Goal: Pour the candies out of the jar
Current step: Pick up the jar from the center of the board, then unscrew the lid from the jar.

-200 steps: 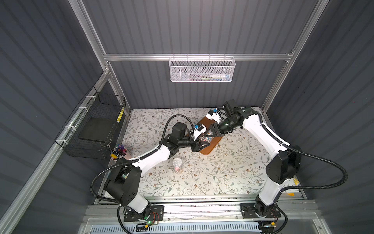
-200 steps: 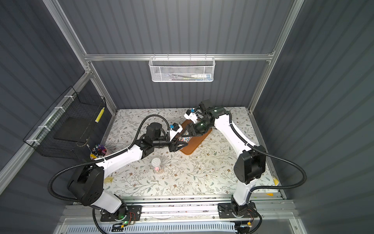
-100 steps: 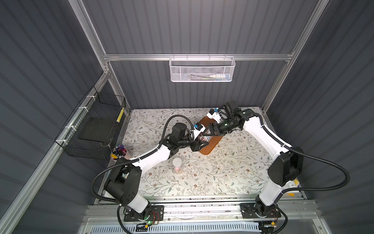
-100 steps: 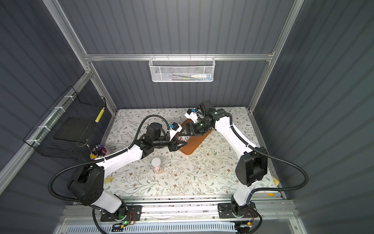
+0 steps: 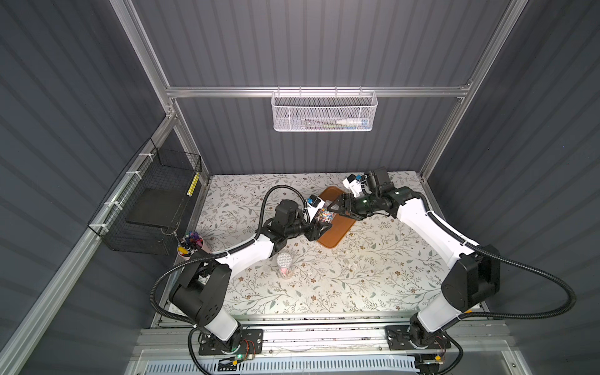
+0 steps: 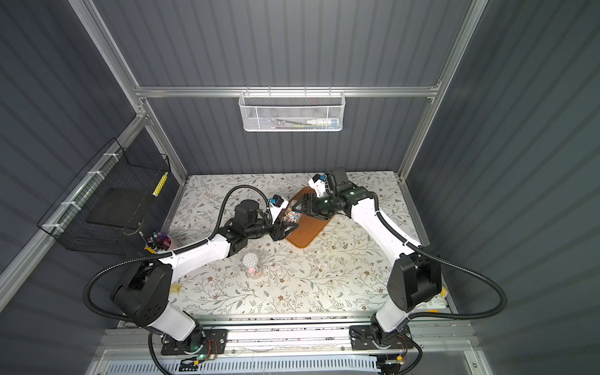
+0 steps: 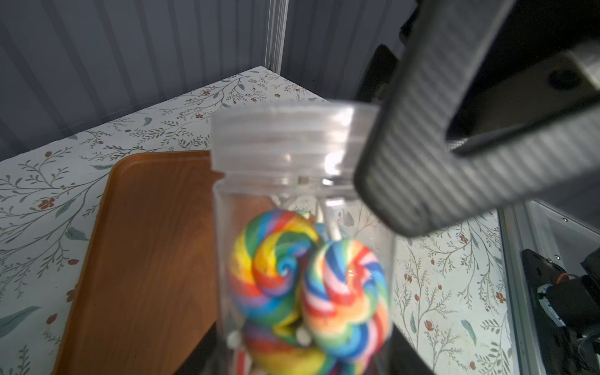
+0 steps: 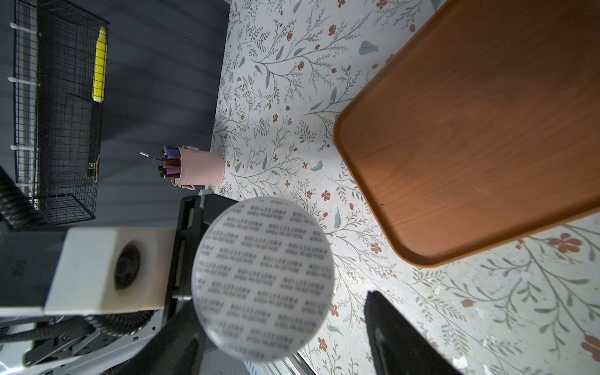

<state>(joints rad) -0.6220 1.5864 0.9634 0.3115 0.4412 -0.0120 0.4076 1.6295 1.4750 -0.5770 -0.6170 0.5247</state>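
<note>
We look down into a booth with dark grey ribbed walls (image 5: 292, 48) and an aluminium frame (image 5: 315, 92), over a table (image 5: 357, 276) covered in a pale cloth printed with leaves and small red flowers. On the left wall hangs a black wire basket (image 5: 152, 207), and below it, at the table's left edge, stands a pink cup of marker pens (image 5: 191, 246). Further in, a second jar (image 5: 284, 267) stands upright on the cloth, capped, just beside the left forearm. At the middle, the left gripper (image 5: 317, 230) is clamped around the base of the clear jar (image 5: 324, 216), holding it off the table above the left edge of the brown wooden tray (image 5: 337, 233). The candies (image 7: 276, 269), rainbow-swirled lollipops on white sticks, are all inside the jar, and the tray is bare. The lid (image 7: 285, 136) is on and faces the right arm. In the right wrist view its printed liner (image 8: 263, 279) shows face-on. The right gripper (image 5: 334, 207) is spread wider than the lid, with one of its fingers (image 8: 406, 341) clearly apart from the lid and the other at its rim. We cannot tell whether that one touches. On the rear wall, above the tray, hangs a white mesh basket (image 5: 324, 110) with a few slim items inside.
</note>
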